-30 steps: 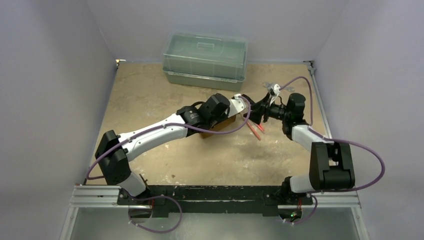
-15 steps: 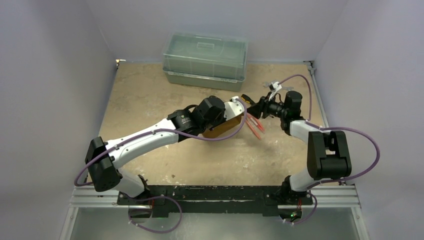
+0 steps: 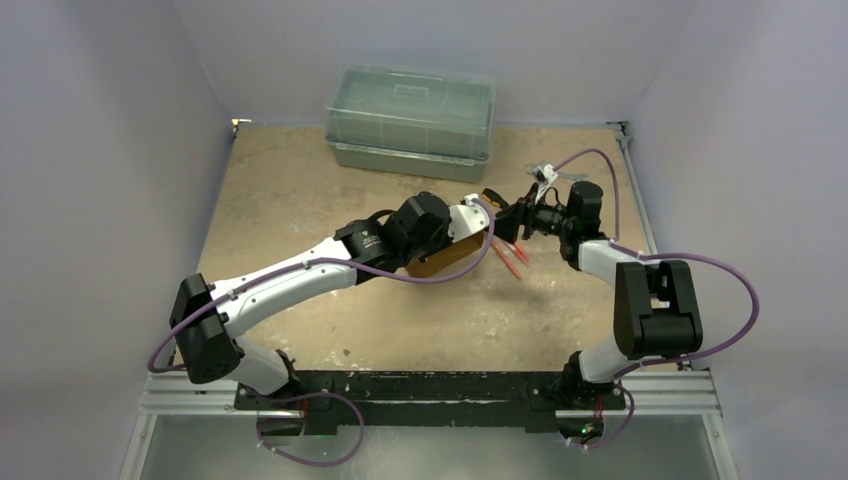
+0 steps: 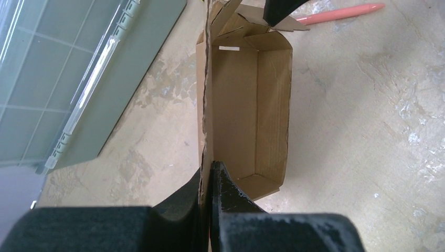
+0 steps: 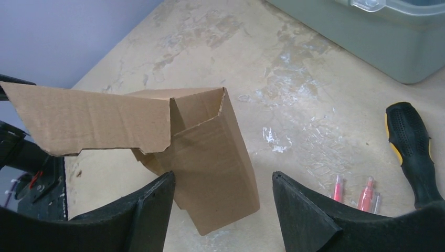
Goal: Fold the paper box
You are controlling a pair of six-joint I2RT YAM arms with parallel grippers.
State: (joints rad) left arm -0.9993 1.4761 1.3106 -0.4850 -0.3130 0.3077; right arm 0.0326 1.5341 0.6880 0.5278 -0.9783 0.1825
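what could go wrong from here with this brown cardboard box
The left gripper pinches only one thin wall of the plain brown cardboard box, so it could tear or slip out. The open right gripper may crush the loose end flap instead of tucking it. Pink pens lie close and could get knocked.

I work in what looks like a robotics lab test cell: my left arm [image 3: 300, 270] and right arm [image 3: 655, 315] are bolted to an aluminium rail [image 3: 430, 398] at the edge of a scuffed, stained table [image 3: 290, 190], with purple cables [image 3: 752, 300] looping off them. Plain pale walls [image 3: 100, 150] box the table in on three sides. A lidded plastic bin [image 3: 410, 115], a screwdriver [image 5: 414, 142] and pink pens [image 5: 367, 191] sit on the tabletop.
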